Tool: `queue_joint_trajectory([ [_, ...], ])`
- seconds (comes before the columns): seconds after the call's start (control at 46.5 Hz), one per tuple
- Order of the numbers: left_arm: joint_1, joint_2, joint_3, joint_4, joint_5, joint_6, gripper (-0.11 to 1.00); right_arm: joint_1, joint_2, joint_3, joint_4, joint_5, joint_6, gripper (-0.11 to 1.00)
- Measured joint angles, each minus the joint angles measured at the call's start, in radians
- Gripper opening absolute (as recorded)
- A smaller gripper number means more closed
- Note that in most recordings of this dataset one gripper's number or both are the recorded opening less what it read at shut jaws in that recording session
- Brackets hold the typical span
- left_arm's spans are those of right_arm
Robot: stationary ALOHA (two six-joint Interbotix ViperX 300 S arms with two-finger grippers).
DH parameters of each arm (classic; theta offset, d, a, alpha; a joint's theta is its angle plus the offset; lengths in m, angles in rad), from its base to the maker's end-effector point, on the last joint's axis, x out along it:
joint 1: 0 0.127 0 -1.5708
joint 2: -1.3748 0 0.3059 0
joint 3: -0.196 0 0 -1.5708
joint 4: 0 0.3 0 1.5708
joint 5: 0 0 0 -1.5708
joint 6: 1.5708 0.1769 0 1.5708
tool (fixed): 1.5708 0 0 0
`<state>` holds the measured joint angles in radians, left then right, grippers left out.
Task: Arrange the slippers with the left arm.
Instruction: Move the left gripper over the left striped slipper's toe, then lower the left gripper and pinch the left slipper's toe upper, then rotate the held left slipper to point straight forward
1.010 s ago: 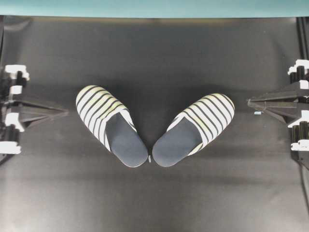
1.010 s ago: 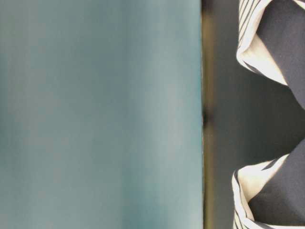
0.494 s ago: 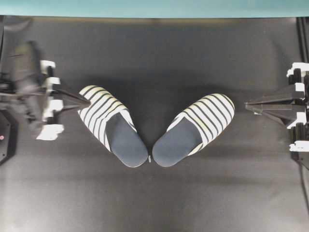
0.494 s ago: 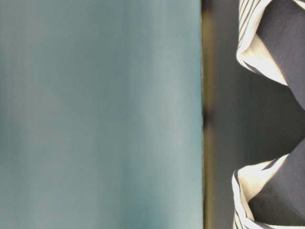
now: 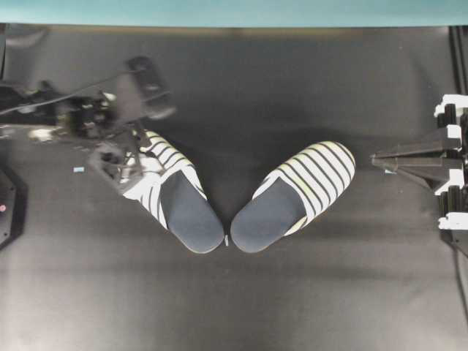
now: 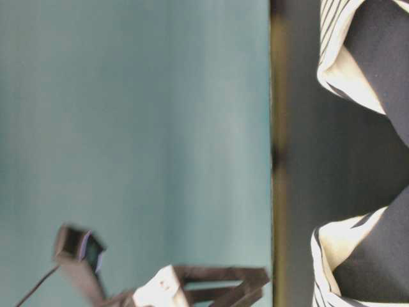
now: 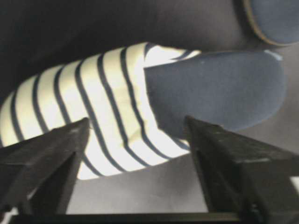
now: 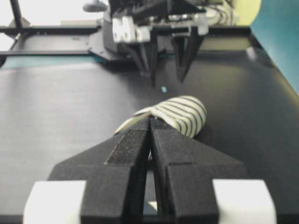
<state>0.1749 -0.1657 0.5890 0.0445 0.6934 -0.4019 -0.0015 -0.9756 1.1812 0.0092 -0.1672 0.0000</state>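
Observation:
Two striped slippers lie toes apart and heels nearly touching on the black table. The left slipper [image 5: 172, 201] has its toe under my left gripper [image 5: 131, 164], which hovers open over it. In the left wrist view the open gripper [image 7: 137, 123] frames the striped upper [image 7: 112, 93] and navy insole [image 7: 215, 88] without touching them. The right slipper [image 5: 296, 196] lies free. My right gripper [image 5: 376, 157] is shut and empty, its tip [image 8: 150, 119] pointing at that slipper's toe [image 8: 182, 112] from a distance.
The black table mat [image 5: 234, 292] ends at a teal wall [image 5: 234, 11] at the back. The right wrist view shows my left gripper [image 8: 166, 70] across the table. The table-level view shows both slippers' openings [image 6: 358, 57] [image 6: 358, 256] and the left arm [image 6: 211, 288].
My left arm has swung in from the left edge and now hovers over the left slipper's toe with jaws open. The slippers and the right arm have not moved.

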Motion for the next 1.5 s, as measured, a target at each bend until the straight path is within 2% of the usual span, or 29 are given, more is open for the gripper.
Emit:
queue_joint_trajectory([
  [0.064, -0.005, 0.043, -0.031, 0.000, 0.043, -0.012, 0.85, 0.000, -0.003, 0.002, 0.003, 0.008, 0.000, 0.01],
  [0.258, -0.023, 0.164, -0.104, 0.002, 0.110, -0.015, 0.85, 0.000, -0.020, 0.008, 0.003, 0.031, 0.000, 0.01],
  [0.644, -0.002, 0.219, -0.095, 0.008, 0.110, -0.009, 0.83, 0.000, -0.054, 0.014, 0.003, 0.038, 0.000, 0.01],
  [0.709, 0.000, 0.221, -0.087, 0.008, 0.104, -0.006, 0.79, 0.000, -0.052, 0.014, 0.005, 0.040, 0.000, 0.01],
  [0.773, 0.005, 0.221, -0.086, 0.008, 0.103, -0.006, 0.71, 0.000, -0.054, 0.015, 0.005, 0.040, 0.000, 0.01],
  [0.881, 0.009, 0.222, -0.084, 0.008, 0.103, 0.003, 0.43, 0.000, -0.054, 0.017, 0.005, 0.038, 0.000, 0.01],
  [0.988, 0.009, 0.222, -0.087, 0.009, 0.103, 0.055, 0.13, 0.000, -0.054, 0.018, 0.003, 0.040, 0.000, 0.01],
  [1.053, 0.011, 0.222, -0.094, 0.009, 0.101, 0.126, 0.02, 0.000, -0.054, 0.018, 0.003, 0.040, 0.000, 0.01],
  [1.182, 0.011, 0.222, -0.129, 0.009, 0.095, 0.273, 0.01, 0.000, -0.054, 0.020, 0.003, 0.040, 0.000, 0.01],
  [1.31, 0.009, 0.222, -0.175, 0.011, 0.083, 0.364, 0.01, 0.000, -0.054, 0.023, 0.005, 0.040, 0.000, 0.01],
  [1.504, 0.009, 0.225, -0.245, 0.015, 0.069, 0.396, 0.01, 0.000, -0.054, 0.029, 0.005, 0.040, 0.000, 0.01],
])
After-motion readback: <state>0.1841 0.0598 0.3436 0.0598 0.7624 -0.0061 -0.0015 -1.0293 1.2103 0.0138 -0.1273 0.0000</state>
